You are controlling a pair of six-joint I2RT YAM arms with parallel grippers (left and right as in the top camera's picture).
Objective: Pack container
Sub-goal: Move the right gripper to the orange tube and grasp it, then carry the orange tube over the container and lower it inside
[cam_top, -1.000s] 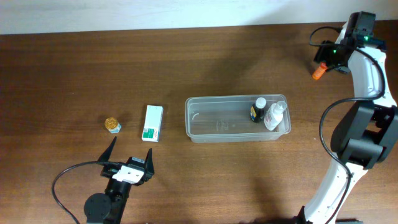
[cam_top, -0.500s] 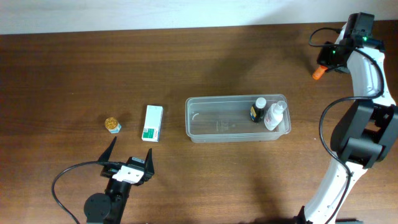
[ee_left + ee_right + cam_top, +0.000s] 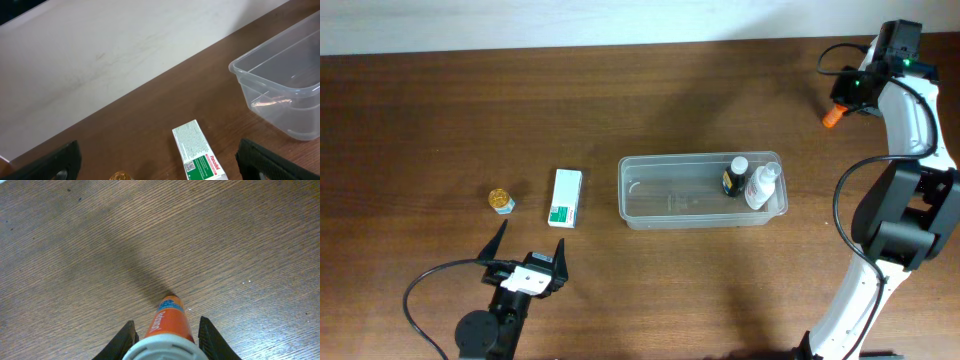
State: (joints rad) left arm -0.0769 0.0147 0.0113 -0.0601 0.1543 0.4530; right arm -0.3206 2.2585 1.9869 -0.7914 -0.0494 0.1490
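At far right, orange white-capped plastic tube (image 3: 169, 314) clamped by right gripper (image 3: 167, 330), tip apparently touching brown wooden table (image 3: 620, 90). Near front-left edge, left gripper (image 3: 530, 240) seen released, jaws spread wide. Mid-table, clear rectangular plastic container (image 3: 660, 200) set, with dark white-capped bottle (image 3: 734, 176) and clear bottle (image 3: 761, 186) lodged in right end.

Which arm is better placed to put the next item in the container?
Probably right: the right gripper is shut on the orange tube; the left gripper is open and empty.
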